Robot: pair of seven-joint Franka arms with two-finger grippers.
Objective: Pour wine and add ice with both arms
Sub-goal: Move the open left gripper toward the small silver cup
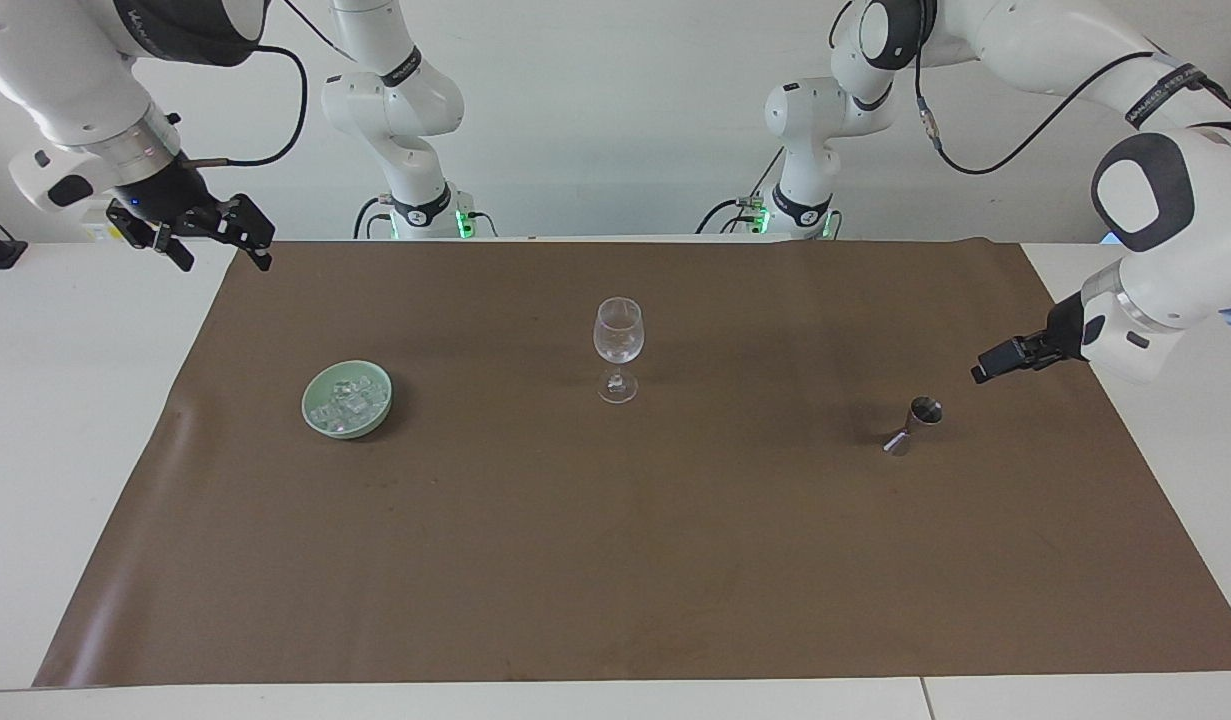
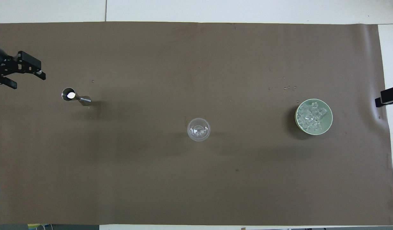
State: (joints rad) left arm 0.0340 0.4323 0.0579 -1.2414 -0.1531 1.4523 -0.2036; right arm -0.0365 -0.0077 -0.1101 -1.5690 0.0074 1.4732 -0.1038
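- A brown mat (image 1: 615, 560) covers most of the white bench (image 1: 75, 420).
- The glass (image 1: 617, 345) stands upright near the middle of the mat, and I cannot tell whether it holds anything.
- In the overhead view, the green dish (image 2: 297, 125) sits at about 3 o'clock from the glass (image 2: 198, 129), toward the right arm's end of the bench and well apart from it.
- The ice (image 2: 312, 118) lies heaped in the dish as small clear cubes. In the facing view the same heap (image 1: 350, 400) fills the dish (image 1: 313, 415).
- A few tiny specks (image 2: 287, 87) lie on the mat at about 11 o'clock from the dish in the overhead view, slightly farther from the robots.
- A metal jigger (image 2: 73, 96) stands at about 9 o'clock from the glass in the overhead view, toward the left arm's end, with a bright glint in its upper cup.
- The left end effector (image 2: 27, 81) hangs over the mat's edge at about 10 o'clock from the jigger, near it but not touching. It is released, with its fingers spread, and it holds nothing. In the facing view it (image 1: 978, 375) shows side-on, just above the jigger (image 1: 915, 425).
- The right end effector (image 1: 227, 262) hangs high over the mat's edge at the right arm's end, well apart from the dish. It is also released and empty.
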